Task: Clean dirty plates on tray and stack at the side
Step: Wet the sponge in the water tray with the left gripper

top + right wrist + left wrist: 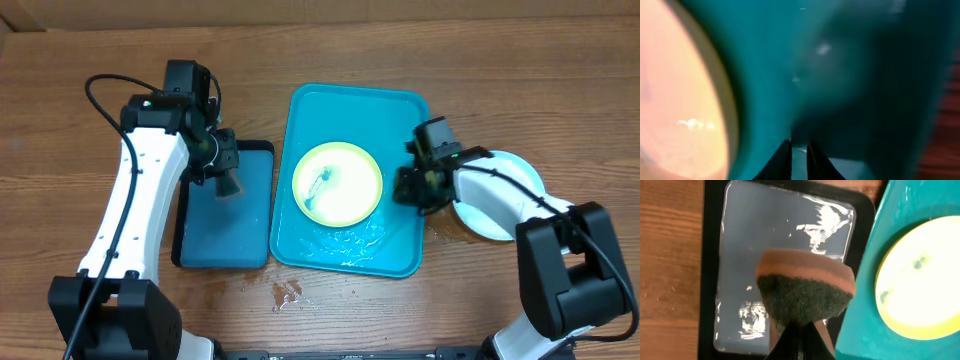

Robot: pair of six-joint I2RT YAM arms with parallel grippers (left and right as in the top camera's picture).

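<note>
Here, our left gripper (799, 332) is clamped on a sponge (805, 287), which has rust-orange foam above and a coarse dark-green scouring pad below. Directly beneath it lies a small rectangular blue tray (250, 235) with a black rim, holding a shallow, glossy film of water. Just to this gripper's right sits the large turquoise tray (400, 115), smooth plastic with rounded corners and a raised rim. In it lies one round yellow-green plate (338, 183), pale-centred and marked with blue-green smears, with wet streaks on the tray floor beside it. Our right gripper (413, 188) is at this tray's right rim. Its fingers stand close together with a thin gap, and we cannot tell whether they pinch anything. To its right, partly under the arm, a pale round plate (522, 172) rests on the wooden table (80, 60).
</note>
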